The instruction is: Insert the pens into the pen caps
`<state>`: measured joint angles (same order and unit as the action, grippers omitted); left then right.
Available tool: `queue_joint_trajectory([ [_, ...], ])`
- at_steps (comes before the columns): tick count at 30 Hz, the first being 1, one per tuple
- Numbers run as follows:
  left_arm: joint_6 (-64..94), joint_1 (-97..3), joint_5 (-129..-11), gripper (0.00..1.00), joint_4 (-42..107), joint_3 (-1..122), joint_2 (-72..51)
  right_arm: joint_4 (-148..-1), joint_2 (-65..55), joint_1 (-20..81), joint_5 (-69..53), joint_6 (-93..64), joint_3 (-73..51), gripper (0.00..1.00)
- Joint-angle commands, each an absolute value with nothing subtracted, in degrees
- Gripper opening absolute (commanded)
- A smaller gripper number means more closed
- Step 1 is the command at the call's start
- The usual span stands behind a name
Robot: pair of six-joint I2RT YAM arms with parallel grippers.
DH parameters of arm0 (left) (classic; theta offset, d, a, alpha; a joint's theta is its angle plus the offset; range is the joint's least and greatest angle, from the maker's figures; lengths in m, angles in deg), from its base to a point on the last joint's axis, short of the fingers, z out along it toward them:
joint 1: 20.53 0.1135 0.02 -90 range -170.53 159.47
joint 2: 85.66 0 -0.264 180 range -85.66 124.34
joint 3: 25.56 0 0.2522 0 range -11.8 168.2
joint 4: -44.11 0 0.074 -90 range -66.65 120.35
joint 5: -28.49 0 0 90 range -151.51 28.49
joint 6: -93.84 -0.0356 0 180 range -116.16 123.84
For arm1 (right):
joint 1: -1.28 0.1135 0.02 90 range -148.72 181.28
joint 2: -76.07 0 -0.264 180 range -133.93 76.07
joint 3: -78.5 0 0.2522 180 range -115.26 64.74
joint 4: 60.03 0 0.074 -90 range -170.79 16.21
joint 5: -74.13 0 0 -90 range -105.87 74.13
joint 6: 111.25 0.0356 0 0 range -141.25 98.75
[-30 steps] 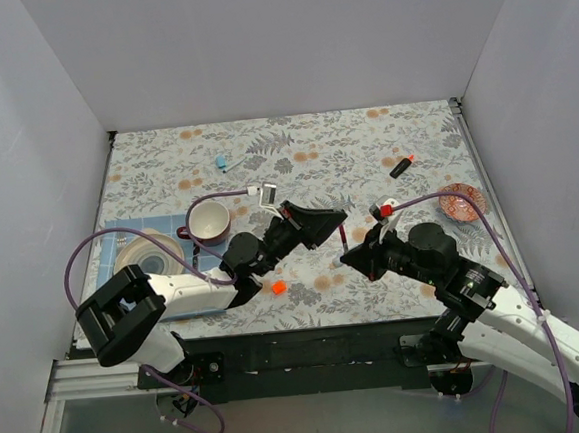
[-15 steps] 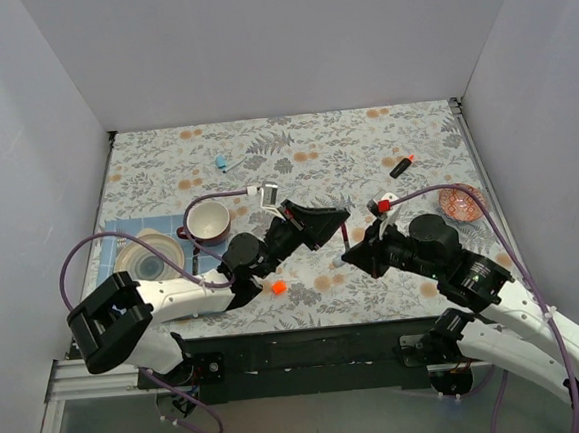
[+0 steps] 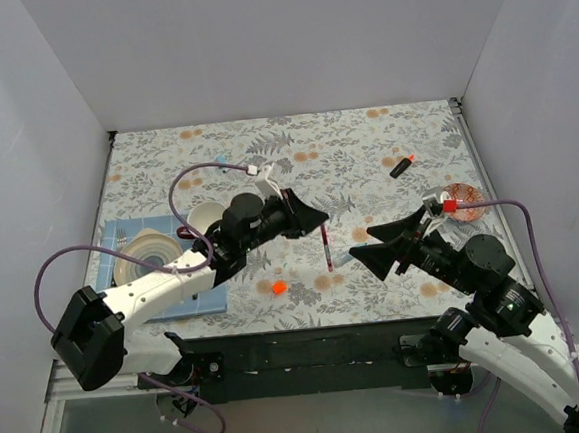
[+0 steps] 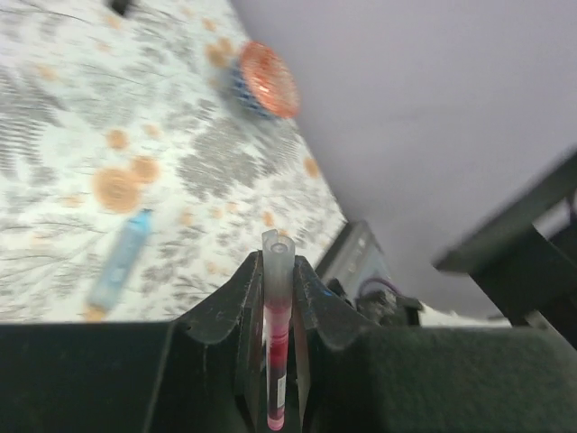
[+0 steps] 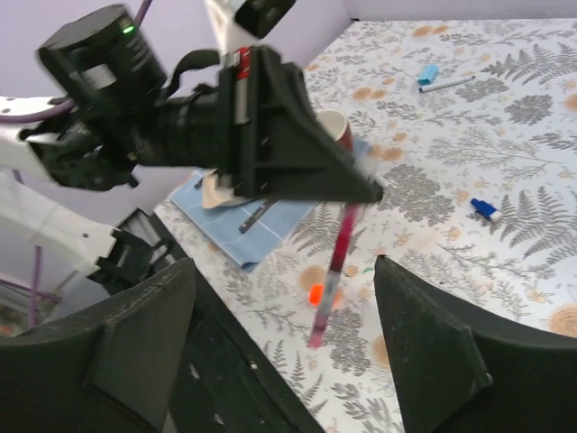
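- Room for moving over floral table (image 3: 364, 140), ahead of both sets of fingers; near table edge close behind right gripper (image 3: 362, 243).
- Pinched between fingers of left gripper (image 3: 320, 220): red pen (image 3: 326, 249), slanting down past the fingertips toward the table.
- Spread wide on right gripper, fingers just short of red pen, apart from it.
- Flat on table just beside right fingertips: light blue pen (image 3: 342, 259).
- On table, nearward of left fingers and apart: orange cap (image 3: 278, 287).

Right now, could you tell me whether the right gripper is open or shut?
Open: the right gripper has its fingers wide apart, gripping nothing. The slim pink pen hangs from the left gripper.
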<state>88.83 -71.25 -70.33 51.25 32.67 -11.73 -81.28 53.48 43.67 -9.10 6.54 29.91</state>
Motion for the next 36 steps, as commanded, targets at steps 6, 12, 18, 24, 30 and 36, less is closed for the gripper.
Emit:
queue_joint_trajectory([
  [6,83.7,-52.7,-66.7,0.0,21.2,46.5,0.9,-88.1,59.6,43.6,-9.9,9.9,31.2,0.9],
  [12,81.6,-51.0,-60.4,0.0,16.5,54.6,14.4,-88.8,57.4,43.6,-8.6,9.1,30.5,0.9],
  [18,81.8,-50.2,-58.5,0.1,11.9,60.2,22.4,-89.0,57.6,43.6,-8.4,9.2,31.7,0.9],
  [24,83.2,-50.2,-53.2,0.35,9.3,60.7,24.6,-89.4,57.3,43.6,-9.4,8.5,32.0,0.9],
  [30,79.6,-50.2,-57.3,0.51,8.8,63.3,21.5,-89.0,56.2,43.6,-8.7,8.0,32.0,0.89],
  [36,74.8,-50.2,-61.1,0.58,5.7,62.2,13.3,-90.4,55.2,43.6,-7.3,7.9,33.1,0.89],
])
